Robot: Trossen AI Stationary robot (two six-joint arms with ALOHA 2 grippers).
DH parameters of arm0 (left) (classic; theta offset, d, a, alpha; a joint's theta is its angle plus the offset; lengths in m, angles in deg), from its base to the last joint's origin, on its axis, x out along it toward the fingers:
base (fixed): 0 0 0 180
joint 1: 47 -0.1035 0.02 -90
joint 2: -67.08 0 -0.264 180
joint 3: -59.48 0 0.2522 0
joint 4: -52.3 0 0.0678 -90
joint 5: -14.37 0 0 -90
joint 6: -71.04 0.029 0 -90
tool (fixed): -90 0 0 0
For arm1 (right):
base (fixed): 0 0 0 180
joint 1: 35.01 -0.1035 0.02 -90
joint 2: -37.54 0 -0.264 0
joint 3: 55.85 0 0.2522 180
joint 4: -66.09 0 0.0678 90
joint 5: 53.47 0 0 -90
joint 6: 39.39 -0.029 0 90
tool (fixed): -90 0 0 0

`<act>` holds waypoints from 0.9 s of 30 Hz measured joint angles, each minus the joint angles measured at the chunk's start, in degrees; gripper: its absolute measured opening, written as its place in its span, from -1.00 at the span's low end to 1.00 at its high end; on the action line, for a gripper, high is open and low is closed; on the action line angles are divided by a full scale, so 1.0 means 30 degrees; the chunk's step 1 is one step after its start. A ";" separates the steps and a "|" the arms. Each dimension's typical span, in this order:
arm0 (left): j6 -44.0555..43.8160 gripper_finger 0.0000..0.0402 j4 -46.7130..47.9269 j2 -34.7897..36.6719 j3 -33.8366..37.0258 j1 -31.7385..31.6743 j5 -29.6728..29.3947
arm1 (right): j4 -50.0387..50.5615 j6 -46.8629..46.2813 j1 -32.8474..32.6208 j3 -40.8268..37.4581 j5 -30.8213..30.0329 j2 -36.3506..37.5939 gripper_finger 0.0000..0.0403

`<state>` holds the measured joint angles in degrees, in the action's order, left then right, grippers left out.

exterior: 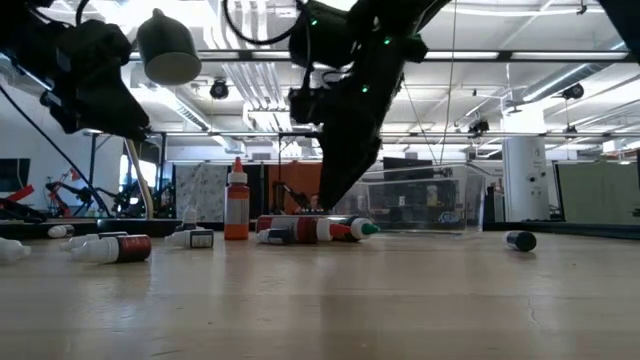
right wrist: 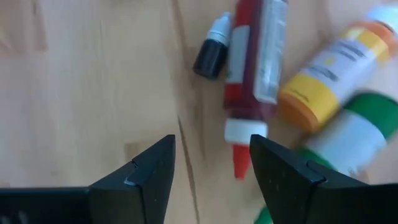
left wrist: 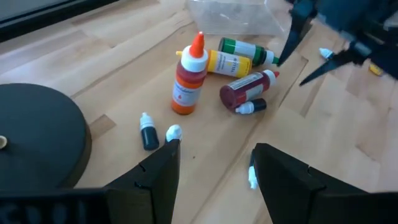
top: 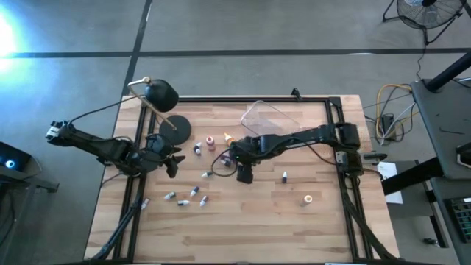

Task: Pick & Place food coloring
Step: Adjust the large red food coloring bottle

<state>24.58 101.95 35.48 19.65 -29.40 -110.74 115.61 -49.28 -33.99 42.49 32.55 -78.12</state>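
Food coloring lies in a cluster at the table's middle. An orange bottle (left wrist: 186, 81) stands upright. Beside it lie a yellow (left wrist: 227, 62), a green (left wrist: 245, 48) and a red bottle (left wrist: 245, 90), with two tiny dark droppers (left wrist: 149, 134) close by. My right gripper (right wrist: 211, 162) hangs open, slanting down over the red bottle's (right wrist: 255, 62) cap end, and touches nothing. From the lamp side, my left gripper (left wrist: 214, 168) stands open short of the cluster, with nothing between its fingers. In the high view my left gripper (top: 174, 160) is on the table's left and my right gripper (top: 228, 157) is at its middle.
A clear plastic tub (top: 265, 118) sits at the far middle. A black desk lamp (top: 162, 96) with a round base (top: 176, 129) stands at the far left. Several tiny bottles (top: 188, 197) lie nearer the front left, and two more (top: 285, 177) (top: 307, 199) lie to the right.
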 joint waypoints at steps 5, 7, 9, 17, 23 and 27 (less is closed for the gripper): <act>-0.0137 -0.12 -0.0120 0.0808 0.0235 0.0000 0.0124 | 0.0758 0.1755 0.0045 0.1562 -0.0312 -0.1642 -0.02; -0.0198 -0.12 -0.0118 0.0940 0.0168 0.0000 0.0010 | 0.1859 0.1606 0.0063 0.2212 -0.0775 -0.2032 -0.02; -0.0048 -0.12 -0.0108 0.1002 0.0140 0.0000 -0.0424 | 0.2771 0.1387 0.0109 0.2492 -0.1258 -0.2221 -0.01; 0.0168 -0.12 0.0051 0.1065 0.0140 -0.0007 -0.1558 | 0.2881 0.0470 0.0168 0.2641 -0.1354 -0.1984 -0.02; 0.0252 -0.12 0.0051 0.1065 0.0160 -0.0073 -0.1836 | 0.2809 -0.2754 0.0175 0.2603 -0.1175 -0.2838 -0.01; 0.0150 -0.12 0.0059 0.1087 0.0256 -0.0095 -0.1836 | 0.2306 -0.3984 0.0160 0.2594 -0.1192 -0.3066 -0.01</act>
<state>25.03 102.13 38.74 20.42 -29.68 -116.25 122.52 -61.23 -33.51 50.27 28.97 -87.32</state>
